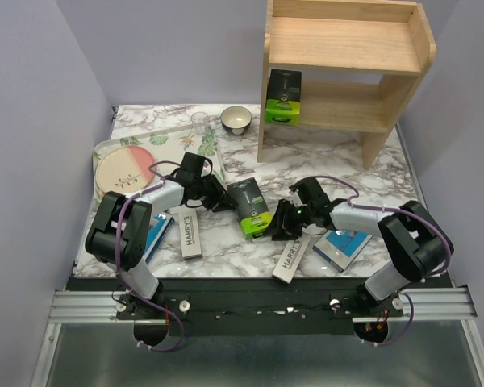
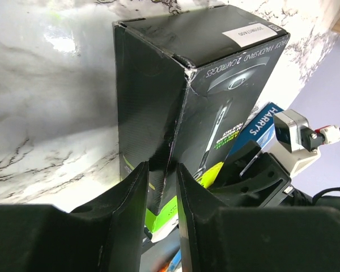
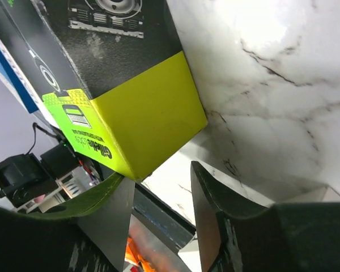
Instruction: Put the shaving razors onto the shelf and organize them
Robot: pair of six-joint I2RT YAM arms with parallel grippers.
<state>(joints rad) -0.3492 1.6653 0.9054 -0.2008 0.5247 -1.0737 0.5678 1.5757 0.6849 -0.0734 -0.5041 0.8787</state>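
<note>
The black cardboard razor box with a lime-green end [image 1: 249, 206] lies printed face up at the centre of the white marble-patterned table top [image 1: 339, 161], between the two arms. Its long axis runs far to near, slightly skewed. The lime-green end points toward the arm bases and the black end toward the light-wood two-tier shelf [image 1: 347, 40].

The left gripper [image 1: 219, 198] is at the box's left long side. In the left wrist view its fingers [image 2: 127, 215] stand narrow, and one long edge of the box runs into the gap. Whether they pinch it cannot be told.

The right gripper [image 1: 279, 223] is at the near right corner. Its fingers [image 3: 215, 215] stand apart, with bare table top between them and the lime corner just at one fingertip.

A second black and lime-green box [image 1: 282, 97] lies flat at the left end of the shelf's lower tier, lime end facing out to the front.

The left white "HARRY'S" box [image 1: 192, 234] and the right white "HARRY'S" box [image 1: 290, 258] lie near the near edge, long axes roughly far to near. The left blue-and-white pack [image 1: 156, 235] lies partly under the left arm. The right blue-and-white pack [image 1: 344, 246] lies beside the right arm.
</note>
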